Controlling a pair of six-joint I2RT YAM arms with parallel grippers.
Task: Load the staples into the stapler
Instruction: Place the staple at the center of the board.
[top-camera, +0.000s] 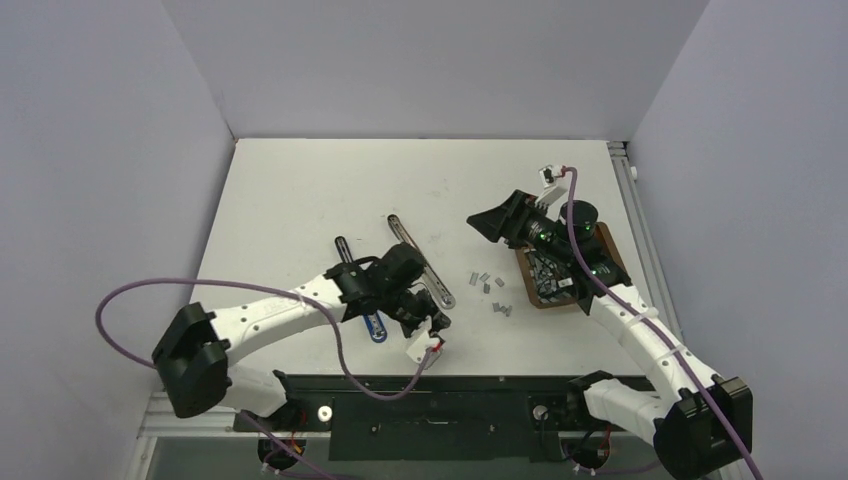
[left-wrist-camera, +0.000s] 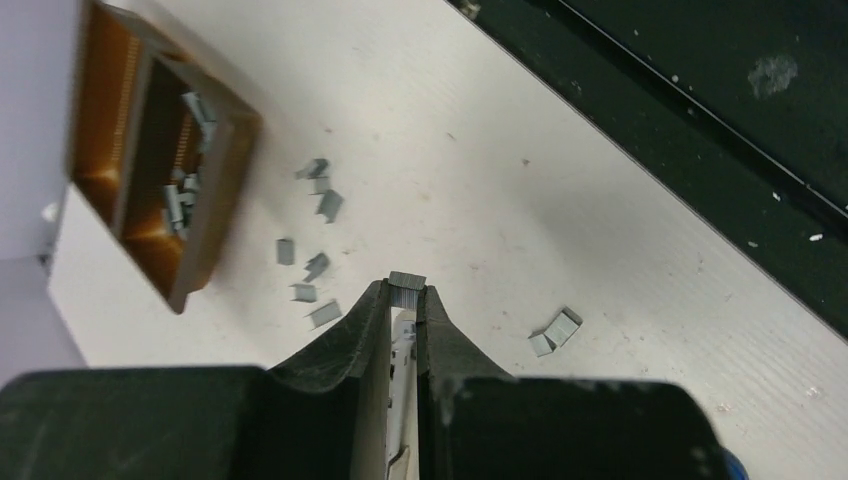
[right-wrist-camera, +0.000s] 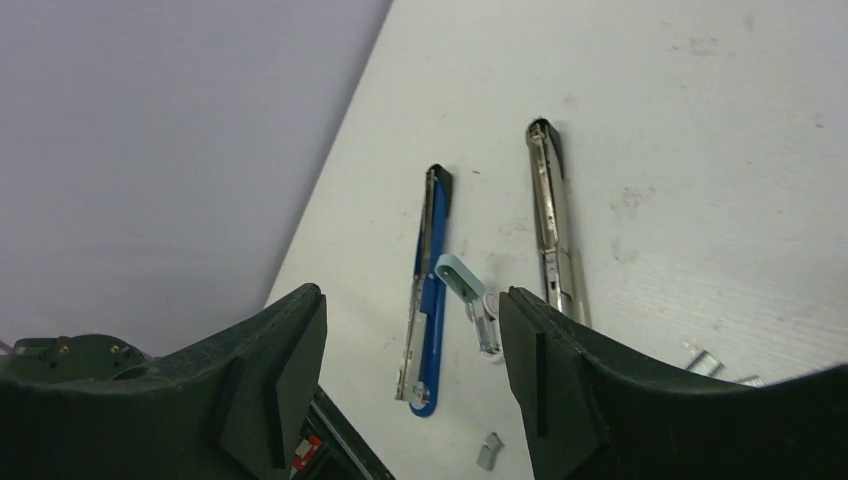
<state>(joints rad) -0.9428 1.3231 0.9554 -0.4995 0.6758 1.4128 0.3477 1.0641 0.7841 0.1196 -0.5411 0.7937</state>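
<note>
The left gripper (left-wrist-camera: 407, 295) is pressed shut on one staple strip (left-wrist-camera: 407, 281), pinched right at the fingertips, lower centre of the left wrist view. The right gripper (right-wrist-camera: 411, 305) is spread wide with nothing between the fingers. It sits right of centre in the top view, just beside the brown tray (top-camera: 532, 290). The tray holds a pile of staples (left-wrist-camera: 180, 200). More loose staples (top-camera: 486, 282) are scattered on the white table (top-camera: 300, 200) between the two grippers, and a pair (left-wrist-camera: 555, 330) lies lower right in the left wrist view. Two staplers lie left of centre in the top view, partly under the left arm. In the right wrist view the blue one (right-wrist-camera: 428, 300) and the pale grey one lie side by side, apart. A small pale blue-green piece (right-wrist-camera: 458, 273) sits between them; can't tell if it touches either.
</note>
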